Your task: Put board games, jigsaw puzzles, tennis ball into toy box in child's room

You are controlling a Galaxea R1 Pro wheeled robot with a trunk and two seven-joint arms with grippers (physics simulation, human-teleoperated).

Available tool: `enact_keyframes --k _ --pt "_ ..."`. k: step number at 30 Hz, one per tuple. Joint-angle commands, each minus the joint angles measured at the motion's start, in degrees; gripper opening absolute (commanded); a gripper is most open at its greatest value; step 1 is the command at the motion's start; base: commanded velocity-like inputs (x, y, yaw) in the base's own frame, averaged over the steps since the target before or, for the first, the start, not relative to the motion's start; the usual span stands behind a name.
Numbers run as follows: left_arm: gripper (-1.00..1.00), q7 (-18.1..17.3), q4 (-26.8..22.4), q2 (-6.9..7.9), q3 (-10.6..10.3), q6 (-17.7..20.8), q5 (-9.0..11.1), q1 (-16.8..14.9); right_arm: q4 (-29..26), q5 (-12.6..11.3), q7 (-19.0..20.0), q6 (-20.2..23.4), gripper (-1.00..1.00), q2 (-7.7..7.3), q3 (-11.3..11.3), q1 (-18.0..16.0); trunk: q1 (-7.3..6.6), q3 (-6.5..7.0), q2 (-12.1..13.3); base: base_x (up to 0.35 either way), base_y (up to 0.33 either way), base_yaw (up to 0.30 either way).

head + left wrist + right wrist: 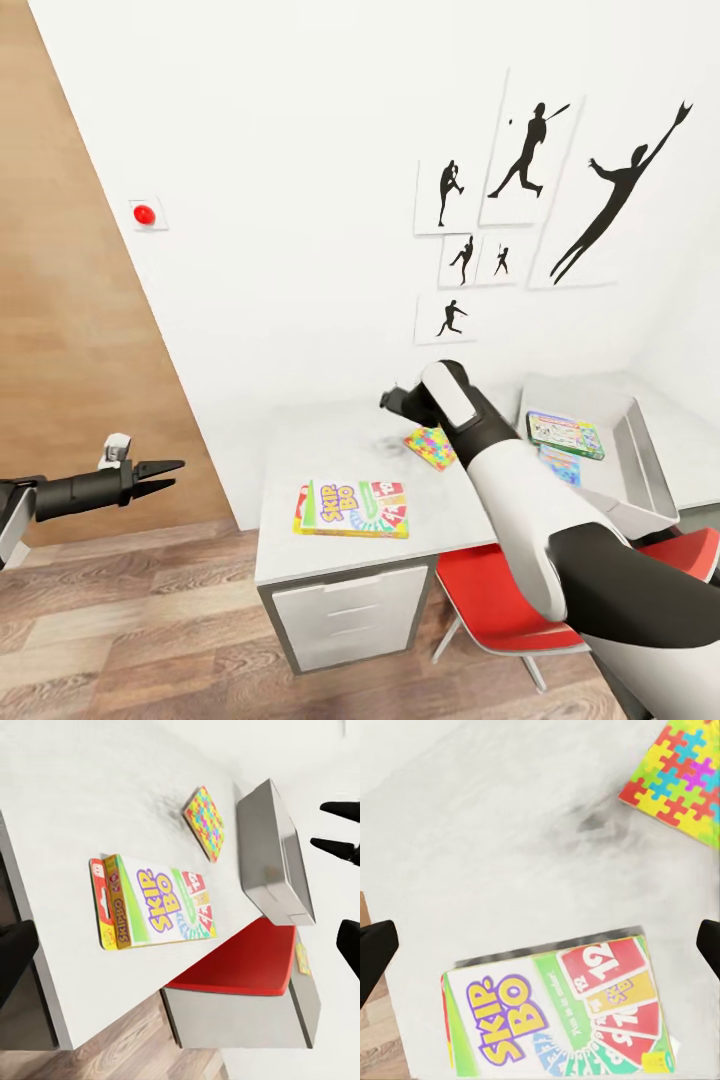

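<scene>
Right gripper spread wide and empty above the Skip-Bo board game, only its two dark fingertips caught at the wrist picture's edges and its jaws showing past the end of the forearm from the head; left gripper parted, empty, out over the wooden floor well clear of the table. Jigsaw puzzle flat near the table's middle, cut off at the right wrist picture's corner. Toy box grey, at the table's right end, two colourful boxes inside per the head camera, contents unseen from the left wrist.

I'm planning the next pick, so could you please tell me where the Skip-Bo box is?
In the head view the Skip-Bo box lies flat near the table's front edge, left of the jigsaw puzzle, above the drawers.
</scene>
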Motion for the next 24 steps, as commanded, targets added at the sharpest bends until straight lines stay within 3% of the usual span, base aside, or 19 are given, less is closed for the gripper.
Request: enact_keyframes --k 1,6,11,17,24 --pt "1.0 -0.1 0.0 0.03 0.0 0.5 0.1 0.0 1.7 -0.5 -0.6 -1.5 1.0 0.0 0.6 -0.1 0.03 -0.12 -0.1 0.0 0.007 0.002" --pt "1.0 -0.1 0.0 0.08 0.0 0.5 0.1 0.0 5.7 -0.4 -0.8 -6.2 1.0 0.0 2.9 -0.1 0.03 -0.12 -0.1 0.0 0.062 0.001" --pt "1.0 -0.1 0.0 0.05 0.0 0.4 0.1 0.0 7.3 -0.6 -2.9 -8.4 1.0 0.0 4.4 -0.1 0.03 -0.12 -0.1 0.0 0.05 0.0" --pt "1.0 -0.1 0.0 0.05 0.0 0.3 0.1 0.0 7.8 -1.1 -5.8 -8.9 1.0 0.0 4.7 0.0 0.03 -0.12 -0.1 0.0 0.01 0.0" --pt "1.0 -0.1 0.0 -0.04 -0.1 0.2 0.1 0.0 7.9 -1.4 -6.4 -9.1 1.0 0.0 4.5 0.0 0.03 -0.12 -0.1 0.0 0.001 0.0"
